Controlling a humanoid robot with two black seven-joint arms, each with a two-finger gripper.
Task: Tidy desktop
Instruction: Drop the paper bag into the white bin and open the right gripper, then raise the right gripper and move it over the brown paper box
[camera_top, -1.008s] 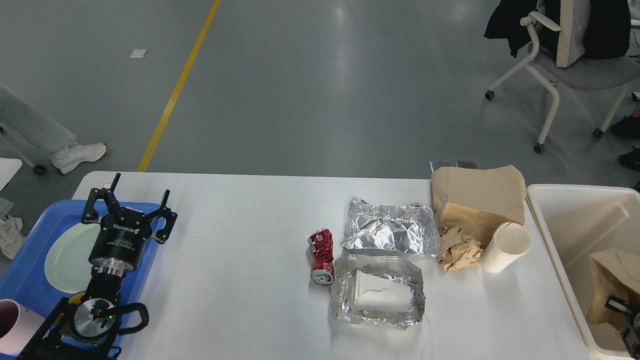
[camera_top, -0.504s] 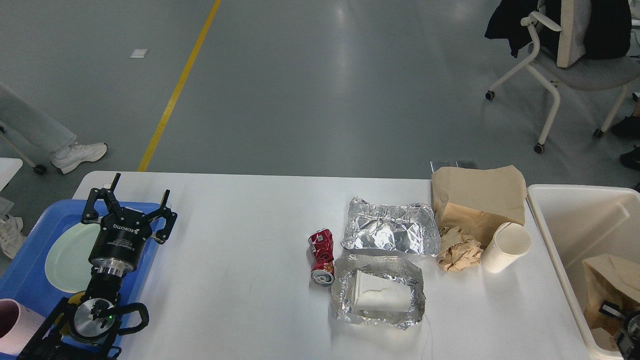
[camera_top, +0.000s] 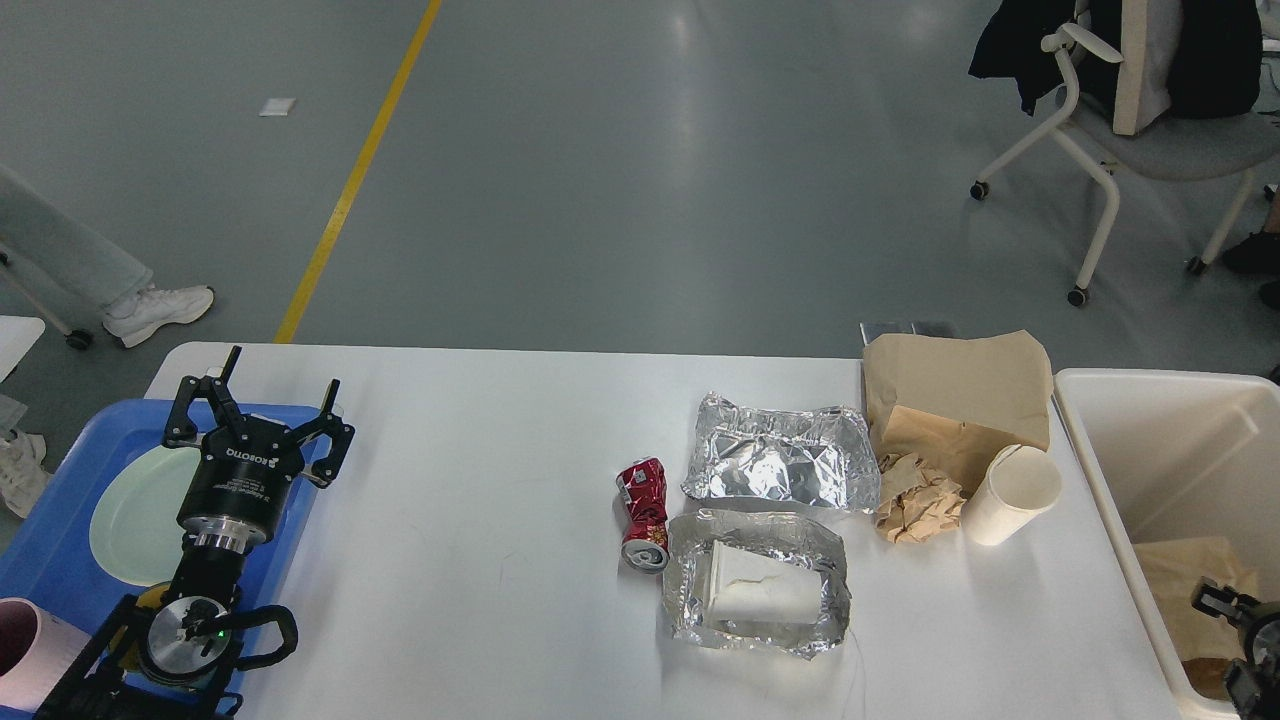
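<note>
Below the right gripper (camera_top: 1215, 600), whose finger spread I cannot tell, the brown paper bag (camera_top: 1185, 590) now lies lower in the cream bin (camera_top: 1150, 440), apparently dropped, while the left gripper (camera_top: 262, 405) stays spread wide and empty.

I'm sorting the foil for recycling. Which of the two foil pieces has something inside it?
The near foil tray, beside the red can: a white cup lies inside. The far foil holds nothing.

A glossy grey-green concrete floor (camera_top: 620, 180) reflects overhead light, crossed by a diagonal yellow painted line (camera_top: 355, 175). A white-framed wheeled chair with grey seat (camera_top: 1150, 140) stands at upper right.
</note>
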